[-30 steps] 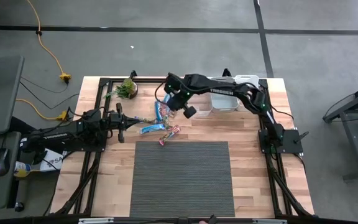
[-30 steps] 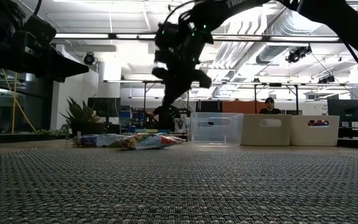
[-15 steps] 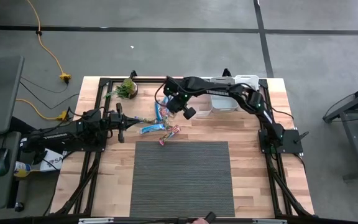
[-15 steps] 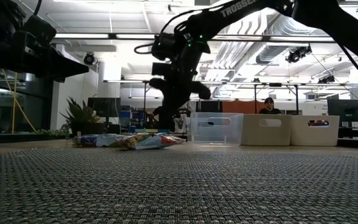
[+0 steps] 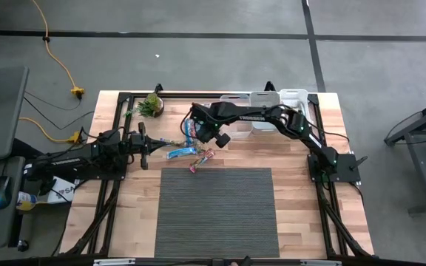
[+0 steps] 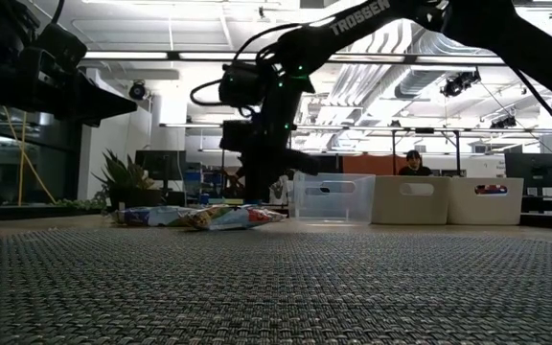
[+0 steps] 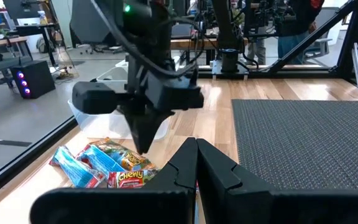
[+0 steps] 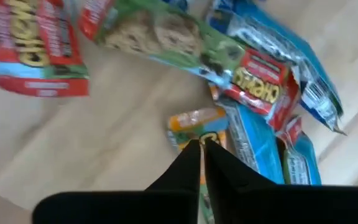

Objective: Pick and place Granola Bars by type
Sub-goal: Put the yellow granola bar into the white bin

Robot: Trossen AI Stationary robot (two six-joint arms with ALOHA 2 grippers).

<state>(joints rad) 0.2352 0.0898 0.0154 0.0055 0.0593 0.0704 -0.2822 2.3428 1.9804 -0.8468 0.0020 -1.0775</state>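
Hovering over the heap of blue and yellow-green wrapped granola bars (image 5: 188,145), the right gripper (image 8: 201,147), fingers pinched together and empty, is at the picking step; next it likely must spread its fingers and descend. The left gripper (image 7: 196,152) waits beside the heap, fingers together.

grey concrete floor (image 5: 198,59) crossed by a yellow cable (image 5: 59,60).

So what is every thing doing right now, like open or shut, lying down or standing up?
Right pincer: shut, empty, tips down over the bar pile.
Left pincer: shut, empty, waiting beside the pile.
Granola bars: lying flat in a loose heap on the table, none picked up.
Clear bin: upright, no lid.
Potted plant: standing upright at the table's corner.
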